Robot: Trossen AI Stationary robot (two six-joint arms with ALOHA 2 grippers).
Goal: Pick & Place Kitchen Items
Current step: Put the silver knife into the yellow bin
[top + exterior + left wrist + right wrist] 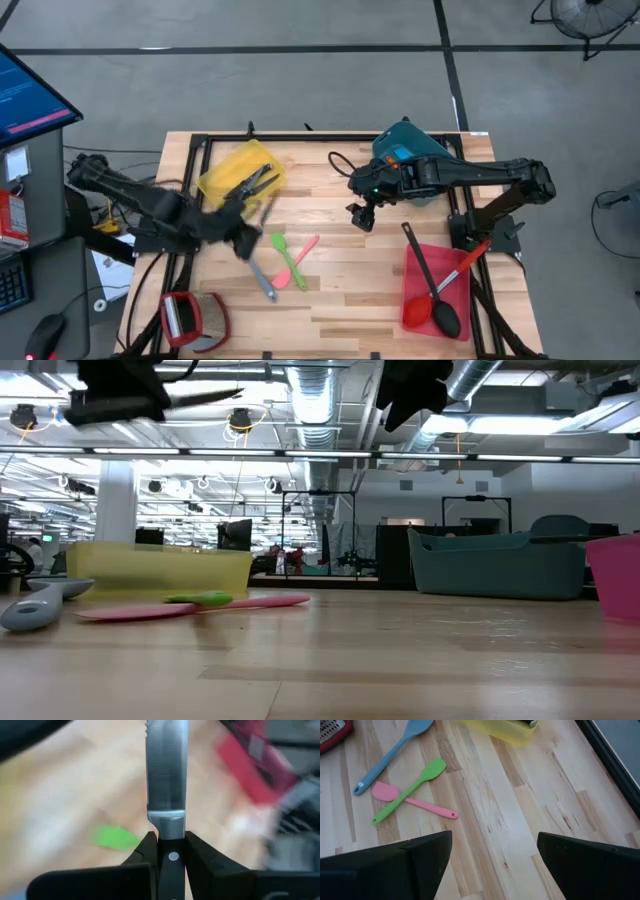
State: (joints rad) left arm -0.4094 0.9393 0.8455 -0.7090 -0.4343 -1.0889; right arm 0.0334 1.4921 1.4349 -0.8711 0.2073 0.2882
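Steel-bladed, black-handled knife (166, 795), clenched by its handle in the left claw (243, 243) above the worktop (340, 290) beside the yellow bin (226, 172): stiff, light, slick and sharp, so best taken by the handle. Right claw (494, 860) hangs spread and empty over bare wood.

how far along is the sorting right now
Partly done: a ladle lies in the red bin. In hand: the left gripper clamps a knife. Left: blue spoon, green spatula and pink spatula on the table. Right gripper is open.
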